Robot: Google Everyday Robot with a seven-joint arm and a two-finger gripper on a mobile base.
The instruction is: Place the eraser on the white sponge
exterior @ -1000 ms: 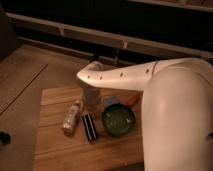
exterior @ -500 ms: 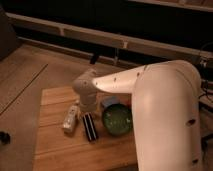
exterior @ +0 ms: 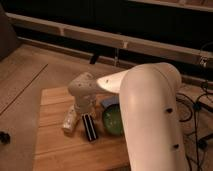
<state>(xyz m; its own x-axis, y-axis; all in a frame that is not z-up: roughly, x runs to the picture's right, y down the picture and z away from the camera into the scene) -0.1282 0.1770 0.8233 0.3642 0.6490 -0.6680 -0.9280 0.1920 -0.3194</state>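
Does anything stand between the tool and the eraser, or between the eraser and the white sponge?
Nothing visible separates the tool, hanging over the board just behind the eraser, from it. The white sponge is partly hidden behind the arm, and the green bowl's rim crowds the path there.

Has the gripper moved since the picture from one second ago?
Yes. The gripper has come down toward the eraser, which lies unmoved on the wooden board beside the green bowl.
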